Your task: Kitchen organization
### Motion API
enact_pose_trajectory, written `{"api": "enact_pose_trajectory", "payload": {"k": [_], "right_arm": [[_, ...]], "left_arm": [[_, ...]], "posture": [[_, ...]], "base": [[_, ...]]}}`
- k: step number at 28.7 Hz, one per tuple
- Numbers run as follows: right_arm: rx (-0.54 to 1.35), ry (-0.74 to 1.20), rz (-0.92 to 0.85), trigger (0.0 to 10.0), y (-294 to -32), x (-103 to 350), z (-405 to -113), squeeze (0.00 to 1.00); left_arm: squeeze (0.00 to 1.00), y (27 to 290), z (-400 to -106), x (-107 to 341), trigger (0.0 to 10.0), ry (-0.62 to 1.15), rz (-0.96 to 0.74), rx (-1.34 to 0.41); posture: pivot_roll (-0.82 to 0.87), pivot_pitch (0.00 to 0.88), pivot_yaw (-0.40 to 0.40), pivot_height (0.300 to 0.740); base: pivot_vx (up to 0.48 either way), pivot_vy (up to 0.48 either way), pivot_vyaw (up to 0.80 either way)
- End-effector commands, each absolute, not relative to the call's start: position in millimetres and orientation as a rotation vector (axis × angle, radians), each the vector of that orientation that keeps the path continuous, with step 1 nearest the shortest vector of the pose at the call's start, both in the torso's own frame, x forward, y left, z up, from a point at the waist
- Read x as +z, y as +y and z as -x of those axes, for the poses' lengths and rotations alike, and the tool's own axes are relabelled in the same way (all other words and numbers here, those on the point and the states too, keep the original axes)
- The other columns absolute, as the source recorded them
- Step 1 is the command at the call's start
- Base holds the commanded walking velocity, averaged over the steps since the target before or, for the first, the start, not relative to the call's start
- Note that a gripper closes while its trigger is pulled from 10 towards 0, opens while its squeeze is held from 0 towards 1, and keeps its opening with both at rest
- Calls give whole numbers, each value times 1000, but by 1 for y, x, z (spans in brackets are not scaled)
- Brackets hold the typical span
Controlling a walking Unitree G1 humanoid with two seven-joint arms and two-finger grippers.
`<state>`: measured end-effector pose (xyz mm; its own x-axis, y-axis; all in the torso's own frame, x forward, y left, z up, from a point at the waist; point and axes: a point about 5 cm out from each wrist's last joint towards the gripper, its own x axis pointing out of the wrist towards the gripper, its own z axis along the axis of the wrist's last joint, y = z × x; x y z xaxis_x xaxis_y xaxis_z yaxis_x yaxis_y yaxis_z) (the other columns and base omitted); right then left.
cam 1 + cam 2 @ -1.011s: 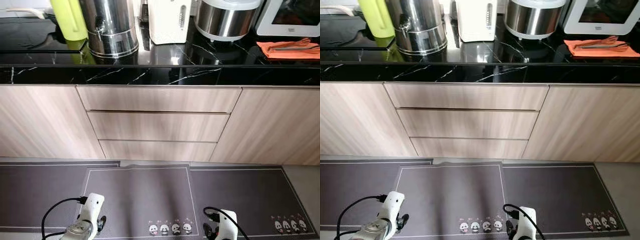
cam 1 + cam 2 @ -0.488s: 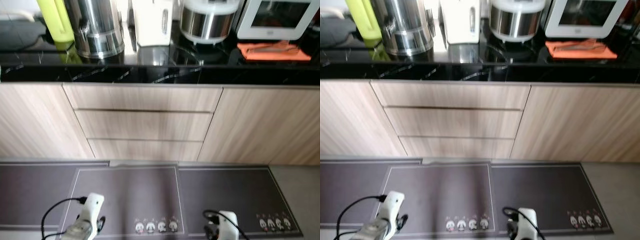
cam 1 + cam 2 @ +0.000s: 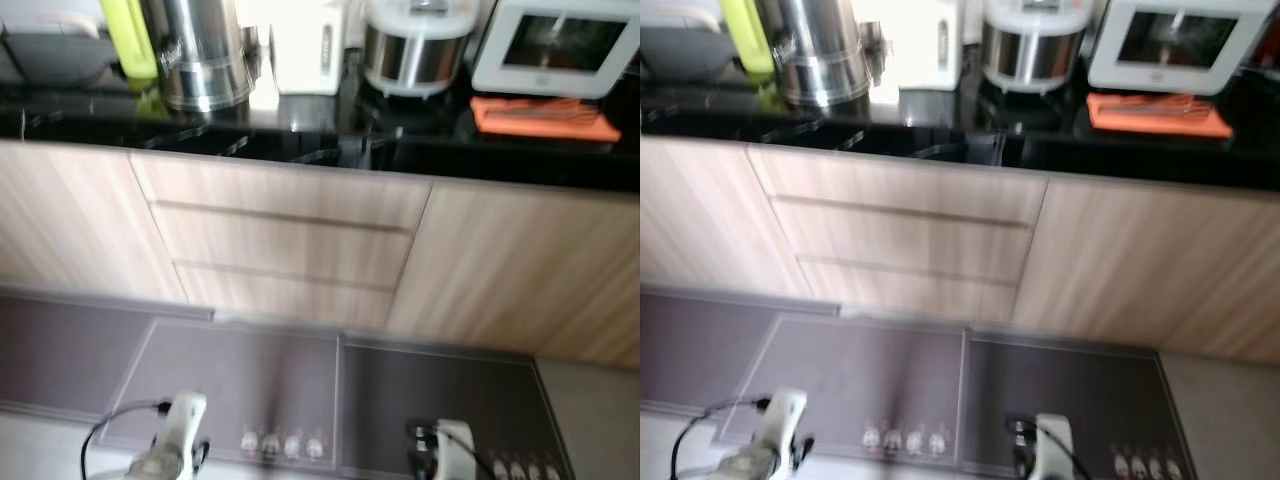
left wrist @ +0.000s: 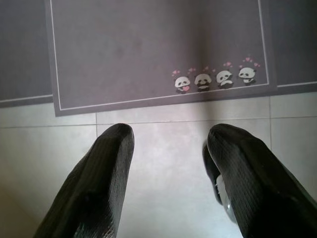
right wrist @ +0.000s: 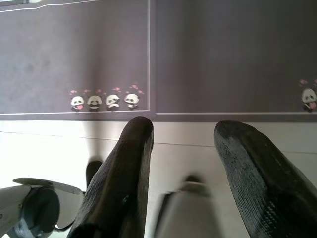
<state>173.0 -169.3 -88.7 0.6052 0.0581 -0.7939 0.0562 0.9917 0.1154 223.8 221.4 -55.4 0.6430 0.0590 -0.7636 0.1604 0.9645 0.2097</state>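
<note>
Countertop: the black marbled worktop (image 3: 300, 145) runs across the upper part of the frame; it is the surface this tidying task concerns, and everything on it stands pushed toward the back, which leaves the front edge bare
Appliances: a steel urn (image 3: 200, 55) at upper left beside a lime-green jug (image 3: 128, 40); a white kettle-like box (image 3: 308, 45) at upper centre; a rice cooker (image 3: 418, 48) just right of it; a white oven (image 3: 555, 48) at upper right; they line up in a row, probably to sit near wall sockets
Orange cloth: it lies flat on the worktop (image 3: 540, 115) just in front of the oven with something thin resting on it; too blurred to name
Drawers: three wood-fronted drawers (image 3: 285, 245) stack at centre under the worktop, all shut, with plain cabinet doors on both sides
Mat: a grey floor mat (image 4: 148, 49) with small panda prints lies along the cabinet base, there to protect the tiles where someone stands
Left gripper: it (image 4: 168, 168) hangs low over pale tiles, fingers parted and holding nothing; idle while the robot moves
Right gripper: it (image 5: 185, 163) hangs likewise at lower right, fingers spread and empty
</note>
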Motion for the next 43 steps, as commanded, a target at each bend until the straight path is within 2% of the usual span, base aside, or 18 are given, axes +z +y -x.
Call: {"api": "enact_pose_trajectory", "payload": {"k": [1,43], "right_arm": [[-20,935,-120,10000,-179,-90,-168,0],[-19,947,-138,10000,-175,-92,-165,0]], "left_arm": [[0,217,-222,-58,10000,883,-257,-65],[0,215,-221,-59,10000,892,-268,-85]], "posture": [[67,0,2,740],[52,0,14,740]], "base": [[0,-398,0],[0,-393,0]]}}
